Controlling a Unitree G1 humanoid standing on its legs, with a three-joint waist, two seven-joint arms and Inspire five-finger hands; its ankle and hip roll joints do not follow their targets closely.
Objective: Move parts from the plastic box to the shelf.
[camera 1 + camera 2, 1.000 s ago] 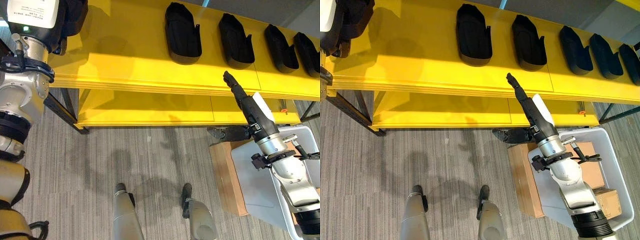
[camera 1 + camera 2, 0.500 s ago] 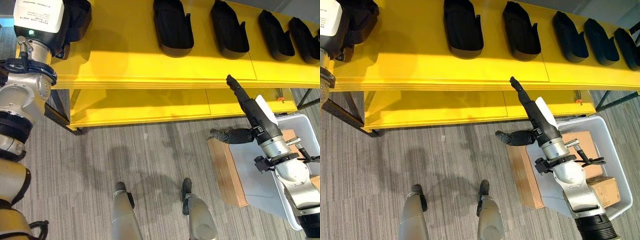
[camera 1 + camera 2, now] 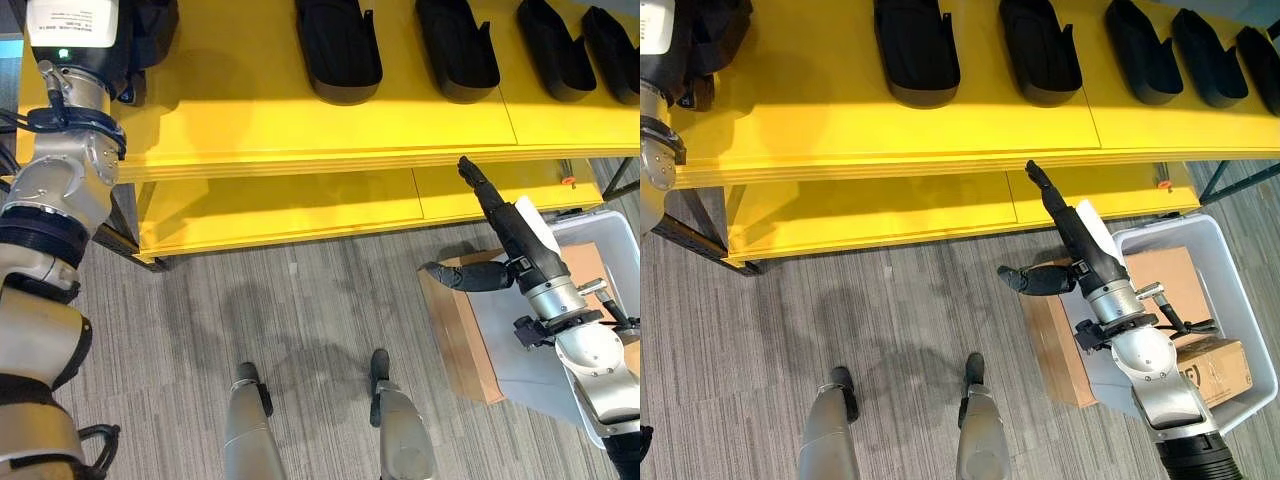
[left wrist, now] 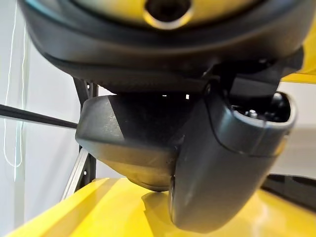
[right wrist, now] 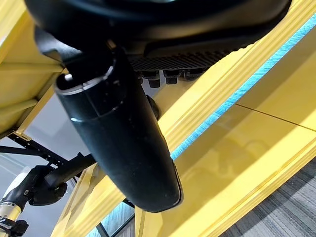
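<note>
The right robot hand (image 3: 1070,225) is reaching with straight fingers and empty palm toward the yellow shelf (image 3: 970,130) edge, above the plastic box (image 3: 1230,300), while the left robot hand (image 4: 217,163) is curling around a black part (image 4: 128,143) on the shelf, beside other parts (image 3: 915,50).

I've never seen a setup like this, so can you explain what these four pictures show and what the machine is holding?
It is a humanoid robot with two arms. Two pictures look down from its head; the other two come from cameras on its wrists. Before it stands a yellow shelf carrying black parts in a row. The right hand reaches toward the shelf edge with straight fingers, holding nothing. The left hand is at the shelf's far left end against a black part; its grip is hidden. At lower right, a plastic box holds cardboard cartons.
</note>
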